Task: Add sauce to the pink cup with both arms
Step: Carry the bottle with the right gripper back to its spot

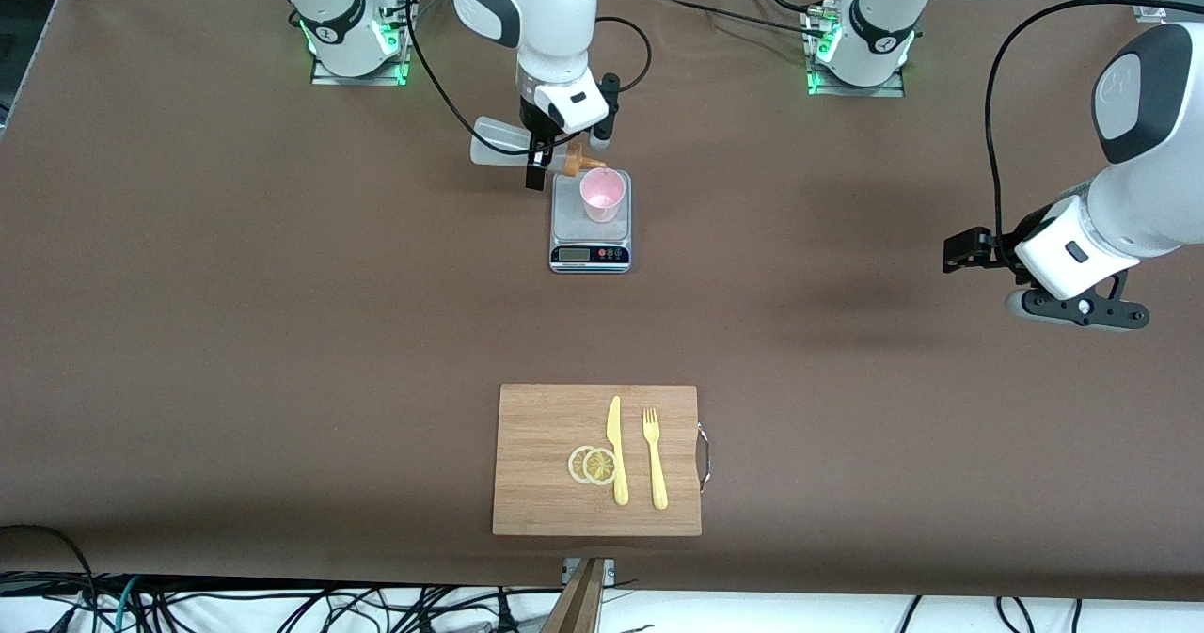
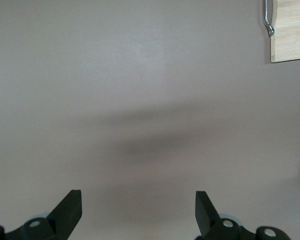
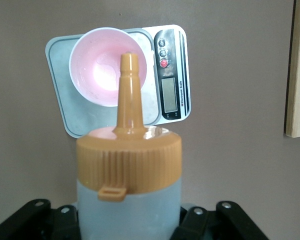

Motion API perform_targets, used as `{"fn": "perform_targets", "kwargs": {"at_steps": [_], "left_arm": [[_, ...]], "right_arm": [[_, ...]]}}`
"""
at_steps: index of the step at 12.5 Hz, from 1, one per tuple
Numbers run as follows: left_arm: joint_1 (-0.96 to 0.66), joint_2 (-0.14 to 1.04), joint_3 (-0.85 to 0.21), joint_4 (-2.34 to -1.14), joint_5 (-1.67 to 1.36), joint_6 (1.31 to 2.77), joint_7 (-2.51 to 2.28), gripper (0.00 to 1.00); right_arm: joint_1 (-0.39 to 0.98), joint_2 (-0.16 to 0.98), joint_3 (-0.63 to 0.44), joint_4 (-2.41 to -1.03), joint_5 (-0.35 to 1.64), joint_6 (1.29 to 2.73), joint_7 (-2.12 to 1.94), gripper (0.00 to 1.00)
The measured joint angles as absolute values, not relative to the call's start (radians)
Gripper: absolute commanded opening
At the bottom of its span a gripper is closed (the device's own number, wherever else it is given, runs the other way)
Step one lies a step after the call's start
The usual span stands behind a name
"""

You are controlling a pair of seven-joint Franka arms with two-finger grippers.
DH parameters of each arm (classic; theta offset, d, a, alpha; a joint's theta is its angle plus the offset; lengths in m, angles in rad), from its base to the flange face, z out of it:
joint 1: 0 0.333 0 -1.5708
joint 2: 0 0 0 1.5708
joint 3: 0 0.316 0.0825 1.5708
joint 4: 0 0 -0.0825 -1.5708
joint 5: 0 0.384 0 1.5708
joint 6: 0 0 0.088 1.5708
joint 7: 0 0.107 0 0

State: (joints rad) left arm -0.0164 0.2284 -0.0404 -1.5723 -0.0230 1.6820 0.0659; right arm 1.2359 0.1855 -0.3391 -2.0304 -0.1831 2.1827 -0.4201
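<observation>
on the kitchen scale (image 1: 590,222), toward the robots' bases, stands the pink cup (image 1: 602,195), upright and open, and i cannot see any sauce inside it. my right gripper (image 1: 548,155) is clamped on the sauce bottle (image 1: 513,141) and holds it tipped almost flat in the air beside the cup, on the right arm's side. its orange nozzle (image 3: 128,90) points toward the cup's rim. in the right wrist view the tip sits over the cup's opening, but in the front view it looks to be just at the rim, so i judge the aim is close and not yet sure.

my left gripper (image 2: 139,212) waits with fingers apart over bare table at the left arm's end, well apart from the cup.

to do this step well, i think i should bring the nozzle tip clearly over the middle of the cup, tilt a little more downward, and then press slowly. the cup is light and could tip if the nozzle touches its rim. the left gripper could steady the cup.

nearer to the front camera lies a cutting board (image 1: 546,426) with a knife (image 1: 616,450), a fork (image 1: 654,459) and lemon slices (image 1: 593,465); these i leave alone.
</observation>
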Motion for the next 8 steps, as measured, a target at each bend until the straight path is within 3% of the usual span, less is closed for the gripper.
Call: {"fn": "perform_targets", "kwargs": {"at_steps": [8], "left_arm": [[-0.016,0.228,-0.04,-1.572,-0.023,1.682,0.066,1.0]], "right_arm": [[1.234,0.136,-0.479,-2.039,0.079,2.219,-0.772,0.06]]}}
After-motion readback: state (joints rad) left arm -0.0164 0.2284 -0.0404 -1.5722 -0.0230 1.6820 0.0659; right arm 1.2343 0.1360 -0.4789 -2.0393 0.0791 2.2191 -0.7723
